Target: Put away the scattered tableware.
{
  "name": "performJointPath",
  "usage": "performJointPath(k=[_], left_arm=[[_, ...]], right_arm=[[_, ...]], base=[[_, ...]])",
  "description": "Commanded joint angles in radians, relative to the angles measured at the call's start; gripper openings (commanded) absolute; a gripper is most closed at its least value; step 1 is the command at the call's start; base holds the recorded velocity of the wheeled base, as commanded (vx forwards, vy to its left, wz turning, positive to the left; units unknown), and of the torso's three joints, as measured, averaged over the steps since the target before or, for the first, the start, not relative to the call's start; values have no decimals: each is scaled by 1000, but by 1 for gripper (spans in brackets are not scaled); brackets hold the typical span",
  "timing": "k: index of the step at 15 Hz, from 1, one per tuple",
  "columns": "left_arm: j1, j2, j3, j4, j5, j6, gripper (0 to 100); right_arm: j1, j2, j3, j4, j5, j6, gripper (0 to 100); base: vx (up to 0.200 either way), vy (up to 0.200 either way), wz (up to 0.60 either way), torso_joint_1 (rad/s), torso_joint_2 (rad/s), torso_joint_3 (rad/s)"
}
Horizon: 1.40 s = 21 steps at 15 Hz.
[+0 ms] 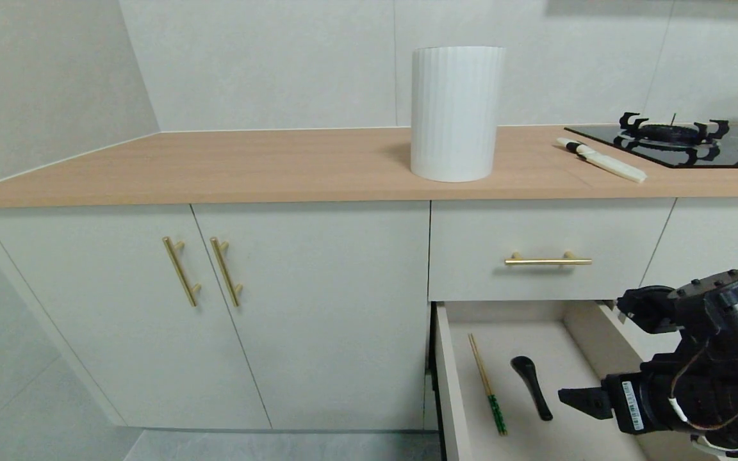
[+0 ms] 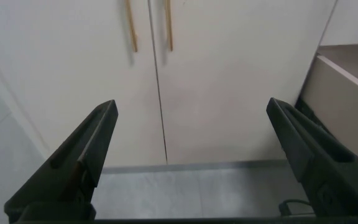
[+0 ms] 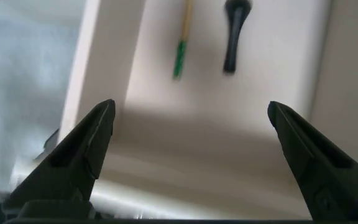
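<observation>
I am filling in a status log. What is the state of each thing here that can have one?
Lower drawer, open.
Upper drawer, shut.
Cabinet doors, shut.
Chopsticks, lying in lower drawer.
Black spoon, lying in lower drawer.
White canister, upright.
Left gripper, open, empty.
Right gripper, open, empty.

White ribbed canister (image 1: pixel 457 114) upright on wooden countertop (image 1: pixel 247 166); black gas hob (image 1: pixel 683 150) at right; cabinet doors (image 1: pixel 215 307) below.

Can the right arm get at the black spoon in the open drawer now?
Probably yes: the drawer is open, the black spoon lies uncovered beside the chopsticks, and the right gripper hangs close above, jaws open.
</observation>
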Motion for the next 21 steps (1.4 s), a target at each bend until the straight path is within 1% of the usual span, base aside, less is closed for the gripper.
performJointPath(k=[1,3,4,5,7,9,11,16,18,19,20,21], left_arm=[[0,0,0,0,0,0,100],[1,0,0,0,0,0,100],[0,0,2,0,0,0,100],[1,0,0,0,0,0,100],[1,0,0,0,0,0,100],[0,0,0,0,0,0,100],[0,0,0,0,0,0,100],[0,0,0,0,0,0,100],[1,0,0,0,0,0,100],[1,0,0,0,0,0,100],[1,0,0,0,0,0,100],[1,0,0,0,0,0,100]], right_arm=[[5,-9,-2,10,0,-2,100],[24,-7,5,27,1,-20,100],[30,-9,5,56,10,-31,100],[36,-15,5,88,44,-46,100],[37,-33,5,171,138,-103,100],[37,-32,5,256,208,-175,100],[37,8,5,274,251,-196,100],[30,166,-11,263,228,-184,100],[17,225,-38,259,188,-129,100],[14,258,-65,259,162,-75,100],[8,275,-74,259,150,-55,100],[2,297,-91,257,116,-37,100]], base=[[-200,0,0,2,2,2],[-200,0,0,5,0,5],[-200,0,0,2,7,2],[-200,0,0,2,2,-2],[0,0,0,0,0,0],[0,0,0,0,0,0],[0,0,0,0,0,0],[0,0,0,0,0,0],[0,0,0,0,0,0],[0,0,0,0,0,0],[0,0,0,0,0,0],[0,0,0,0,0,0]])
